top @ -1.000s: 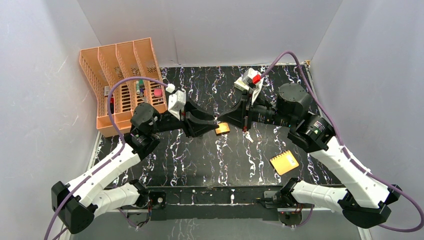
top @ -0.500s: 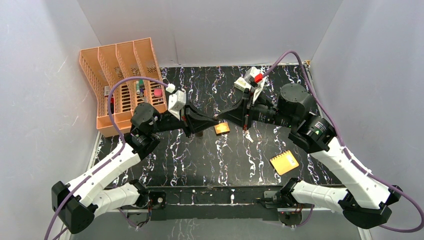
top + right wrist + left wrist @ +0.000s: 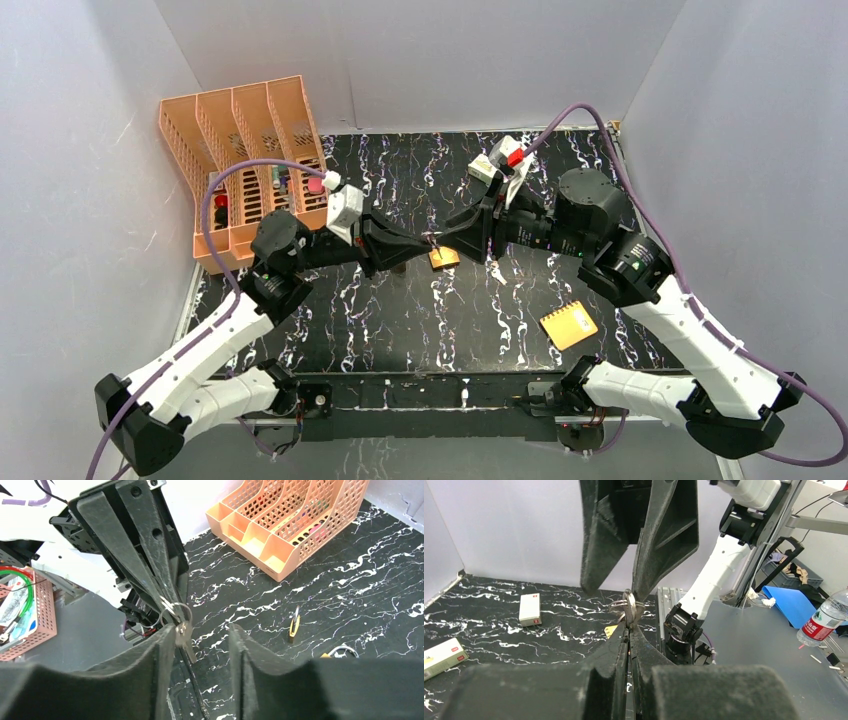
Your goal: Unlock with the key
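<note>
We count one key [image 3: 629, 607], clamped in our left gripper [image 3: 629, 628]; our right gripper [image 3: 202, 629] stands jaws apart; its wrist view shows two padlocks [image 3: 294, 624].

Soft white light is falling from overhead and keeping all three views bright. In the top view, the left gripper [image 3: 423, 241] and right gripper [image 3: 445, 234] are casting only faint, diffuse shadows on the glossy marbled table [image 3: 400, 320] beneath them. In the left wrist view, the fingers [image 3: 609, 665] nearest the lens are blurring into grainy dark masses, while the key [image 3: 629, 604] at their tips is catching a small glint. In the right wrist view, the near fingers [image 3: 150, 680] are looking equally soft, and the table beyond them is showing sharp.
</note>
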### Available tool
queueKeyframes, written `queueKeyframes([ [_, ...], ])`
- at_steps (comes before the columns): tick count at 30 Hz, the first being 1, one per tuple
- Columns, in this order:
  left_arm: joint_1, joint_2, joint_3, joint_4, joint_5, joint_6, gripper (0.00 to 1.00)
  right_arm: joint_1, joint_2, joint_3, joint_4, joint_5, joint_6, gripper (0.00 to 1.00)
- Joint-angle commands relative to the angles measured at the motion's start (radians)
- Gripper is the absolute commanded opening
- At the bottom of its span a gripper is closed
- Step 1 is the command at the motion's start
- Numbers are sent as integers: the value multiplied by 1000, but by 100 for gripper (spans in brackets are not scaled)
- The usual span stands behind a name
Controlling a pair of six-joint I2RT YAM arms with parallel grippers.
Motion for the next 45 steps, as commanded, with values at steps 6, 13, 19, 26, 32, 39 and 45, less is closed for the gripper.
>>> queueKeyframes([
  [6, 1, -72, 46, -16, 8, 10, 0, -2, -8, 11, 89, -58, 27, 57],
  [13, 0, -106, 124, -283, -44, 216, 0, -2, -18, 42, 65, -73, -3, 60],
  [19, 0, -104, 223, -401, -68, 329, 0, -2, -6, 22, 119, -100, 24, 61],
  [26, 0, -71, 362, -528, -83, 441, 0, -2, -6, -7, 249, -137, 37, 62],
  [32, 0, -46, 437, -543, -56, 445, 0, -2, 8, -50, 403, -184, 53, 62],
  [39, 0, -35, 449, -494, -8, 372, 0, -2, 30, -81, 540, -216, 28, 61],
  [45, 0, -36, 453, -443, 4, 341, 0, 0, 53, -85, 595, -254, 3, 56],
])
